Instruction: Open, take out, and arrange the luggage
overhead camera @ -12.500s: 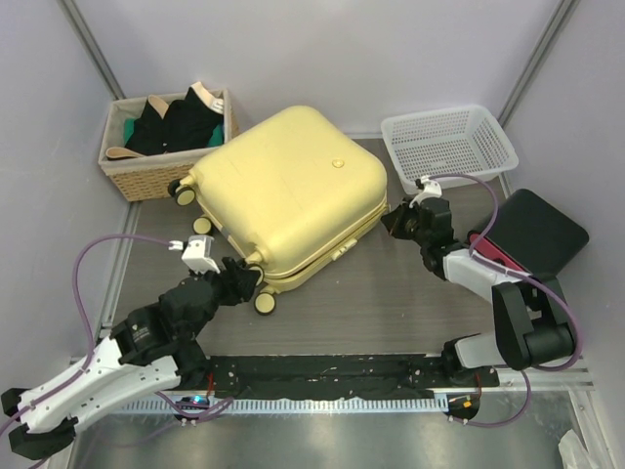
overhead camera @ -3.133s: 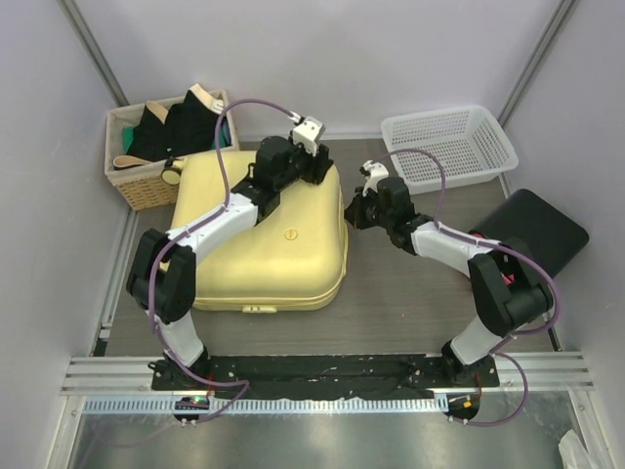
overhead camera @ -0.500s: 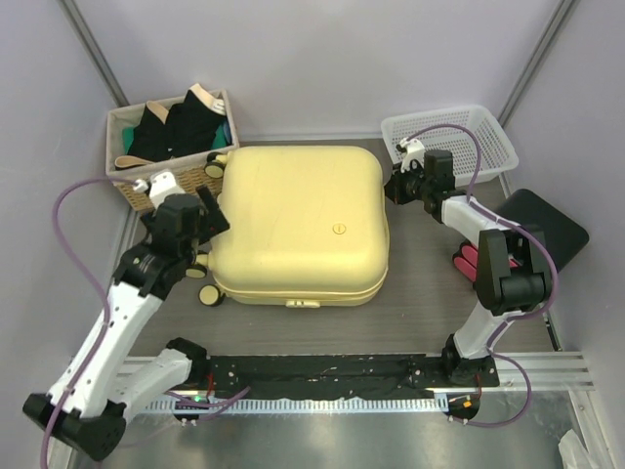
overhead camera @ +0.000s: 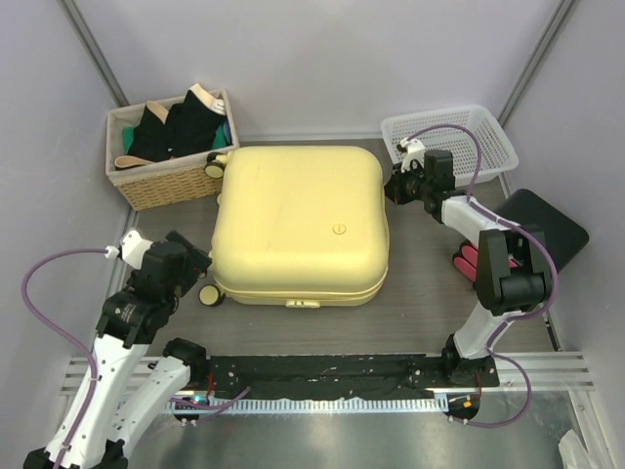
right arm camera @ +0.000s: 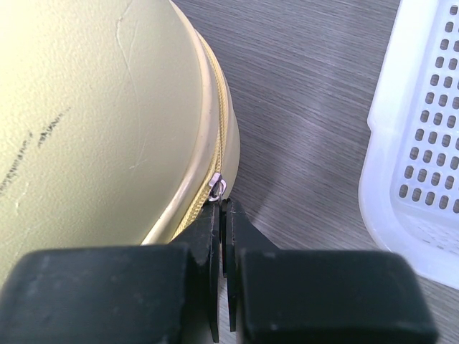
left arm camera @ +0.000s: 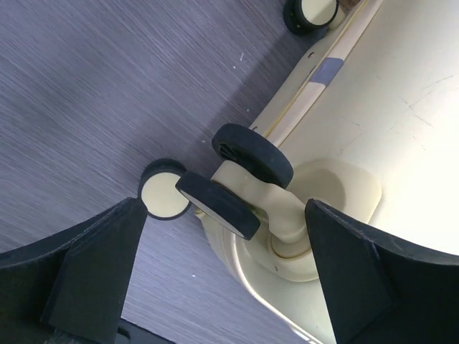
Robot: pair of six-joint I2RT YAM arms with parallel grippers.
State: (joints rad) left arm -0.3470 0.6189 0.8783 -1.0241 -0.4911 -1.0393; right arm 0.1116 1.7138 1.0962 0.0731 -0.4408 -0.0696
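Observation:
The pale-yellow luggage (overhead camera: pixel 298 220) lies flat and closed on the table, logo up. My left gripper (overhead camera: pixel 192 266) is open beside its near-left corner. In the left wrist view the open gripper (left arm camera: pixel 224 215) has its fingers either side of a black caster wheel (left arm camera: pixel 254 152) without touching it. My right gripper (overhead camera: pixel 394 188) is at the far-right corner of the luggage. In the right wrist view it (right arm camera: pixel 222 204) is shut on the small metal zipper pull (right arm camera: pixel 217 188) on the yellow zipper line of the luggage (right arm camera: pixel 93 122).
A wicker basket of dark clothes (overhead camera: pixel 166 137) stands at the back left, touching a luggage wheel. A white plastic basket (overhead camera: pixel 449 145) is at the back right, close to my right gripper (right arm camera: pixel 423 143). A black box (overhead camera: pixel 532 234) with red cylinders (overhead camera: pixel 472 262) sits right.
My left arm has drawn back toward the near-left, and its gripper now sits by the near-left wheel. The luggage and the right arm have also moved.

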